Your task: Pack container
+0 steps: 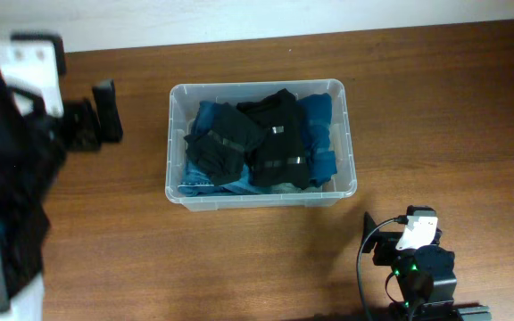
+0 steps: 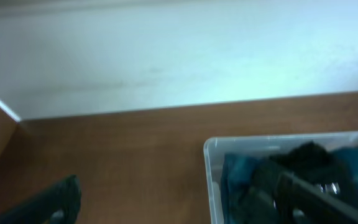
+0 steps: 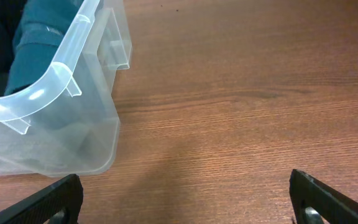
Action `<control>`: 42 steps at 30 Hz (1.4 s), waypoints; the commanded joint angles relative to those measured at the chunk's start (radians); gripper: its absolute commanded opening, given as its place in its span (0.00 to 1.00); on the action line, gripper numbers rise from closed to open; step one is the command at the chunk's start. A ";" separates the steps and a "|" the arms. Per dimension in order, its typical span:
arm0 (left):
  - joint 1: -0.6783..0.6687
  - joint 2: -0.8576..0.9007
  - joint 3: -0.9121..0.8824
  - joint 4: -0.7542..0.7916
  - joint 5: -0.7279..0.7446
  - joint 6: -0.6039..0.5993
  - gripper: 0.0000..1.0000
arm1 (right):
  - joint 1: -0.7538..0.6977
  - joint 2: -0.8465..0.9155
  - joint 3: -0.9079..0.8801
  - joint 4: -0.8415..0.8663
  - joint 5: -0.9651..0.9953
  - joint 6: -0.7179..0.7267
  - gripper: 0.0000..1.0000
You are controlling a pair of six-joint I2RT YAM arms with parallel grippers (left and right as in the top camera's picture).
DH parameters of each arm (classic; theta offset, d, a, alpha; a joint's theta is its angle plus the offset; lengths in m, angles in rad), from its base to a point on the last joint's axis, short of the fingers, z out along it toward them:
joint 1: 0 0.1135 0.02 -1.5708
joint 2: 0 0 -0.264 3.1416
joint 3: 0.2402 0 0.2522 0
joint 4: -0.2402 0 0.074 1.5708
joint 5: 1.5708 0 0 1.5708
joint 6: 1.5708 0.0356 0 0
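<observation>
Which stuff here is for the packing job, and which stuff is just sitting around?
For the job:
bin
black clothes in it
blue clothes in it
left claw, open
right claw, open

Just there:
table
wall
</observation>
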State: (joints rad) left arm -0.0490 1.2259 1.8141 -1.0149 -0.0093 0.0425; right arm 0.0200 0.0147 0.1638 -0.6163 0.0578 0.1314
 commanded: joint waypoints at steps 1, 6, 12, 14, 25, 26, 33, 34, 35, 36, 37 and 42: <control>0.003 -0.190 -0.309 0.122 0.016 0.042 1.00 | -0.008 -0.008 -0.008 0.003 -0.002 0.008 0.99; 0.006 -0.478 -0.727 0.275 0.010 0.042 1.00 | -0.008 -0.008 -0.008 0.003 -0.002 0.008 0.98; 0.009 -0.727 -1.081 0.375 0.010 0.042 0.99 | -0.008 -0.008 -0.008 0.003 -0.002 0.008 0.98; 0.009 -0.817 -1.198 0.399 0.013 0.042 0.99 | -0.008 -0.008 -0.008 0.003 -0.002 0.008 0.98; 0.009 -1.135 -1.521 0.424 0.013 0.042 0.99 | -0.008 -0.008 -0.008 0.003 -0.002 0.008 0.98; 0.009 -1.161 -1.545 0.424 0.013 0.041 0.99 | -0.008 -0.008 -0.008 0.003 -0.002 0.008 0.98; 0.010 -1.221 -1.638 0.436 0.013 0.042 0.99 | -0.008 -0.008 -0.008 0.003 -0.002 0.008 0.98; 0.010 -1.221 -1.648 0.436 0.013 0.042 0.99 | -0.008 -0.008 -0.008 0.003 -0.002 0.008 0.98; 0.010 -1.221 -1.662 0.435 0.012 0.042 0.99 | -0.008 -0.008 -0.008 0.003 -0.002 0.008 0.98; 0.010 -1.221 -1.662 0.439 0.012 0.042 1.00 | -0.008 -0.008 -0.008 0.003 -0.002 0.008 0.98; 0.010 -1.220 -1.662 0.439 0.014 0.041 0.99 | -0.008 -0.008 -0.008 0.003 -0.002 0.008 0.98; 0.010 -1.217 -1.662 0.439 0.013 0.041 0.99 | -0.008 -0.008 -0.008 0.003 -0.002 0.008 0.98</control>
State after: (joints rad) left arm -0.0452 0.0166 0.1596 -0.5831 -0.0044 0.0643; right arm 0.0200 0.0120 0.1635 -0.6155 0.0578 0.1322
